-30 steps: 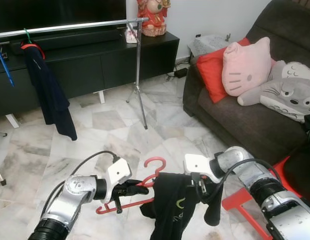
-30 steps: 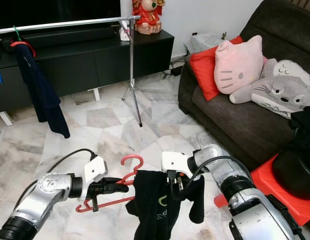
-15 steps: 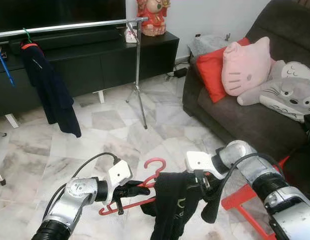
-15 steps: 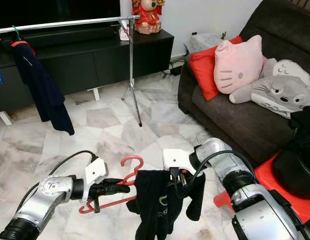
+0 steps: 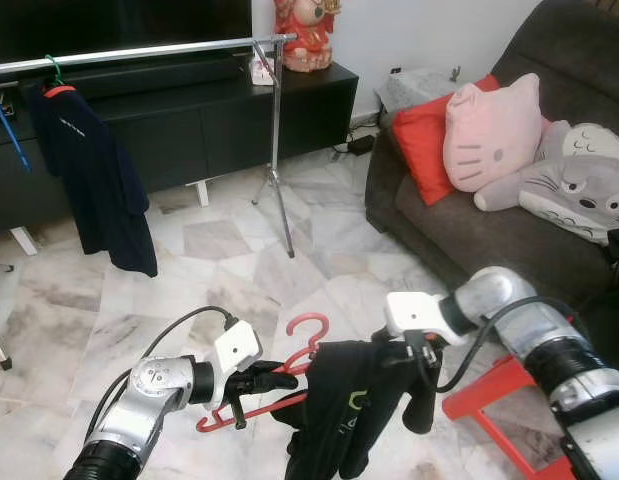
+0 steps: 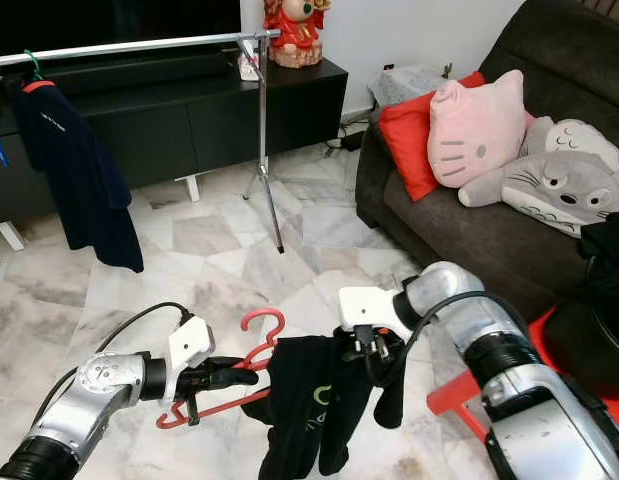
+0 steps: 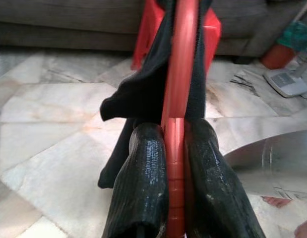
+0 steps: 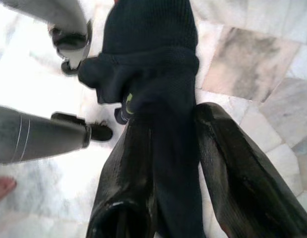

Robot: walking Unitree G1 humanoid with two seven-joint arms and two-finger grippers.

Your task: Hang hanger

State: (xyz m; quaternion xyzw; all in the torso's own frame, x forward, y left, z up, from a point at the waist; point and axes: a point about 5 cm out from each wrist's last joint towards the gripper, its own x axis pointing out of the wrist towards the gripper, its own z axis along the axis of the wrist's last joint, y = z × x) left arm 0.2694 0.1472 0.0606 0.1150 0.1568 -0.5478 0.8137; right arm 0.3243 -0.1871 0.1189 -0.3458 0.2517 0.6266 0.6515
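Observation:
A red plastic hanger [image 5: 301, 336] hangs low over the marble floor with a black garment [image 5: 344, 410] draped on it. My left gripper [image 5: 261, 379] is shut on the hanger's left arm; in the left wrist view the red bar [image 7: 179, 94] runs between both fingers [image 7: 141, 188]. My right gripper [image 5: 409, 352] is open around the black garment at the hanger's right end, cloth [image 8: 158, 84] between its fingers. A silver clothes rail [image 5: 149, 50] stands at the back, carrying a dark navy shirt [image 5: 94, 180] on a green hanger.
A black TV cabinet [image 5: 189, 120] sits behind the rail. A dark sofa [image 5: 489, 220] with red, pink and grey cushions is on the right. A red stool [image 5: 499, 400] stands by my right arm. The rail's tripod leg [image 5: 279, 170] stands mid-floor.
My right gripper has pulled the garment rightward and slightly up along the hanger. The navy shirt on the rail has swung. My left gripper holds still.

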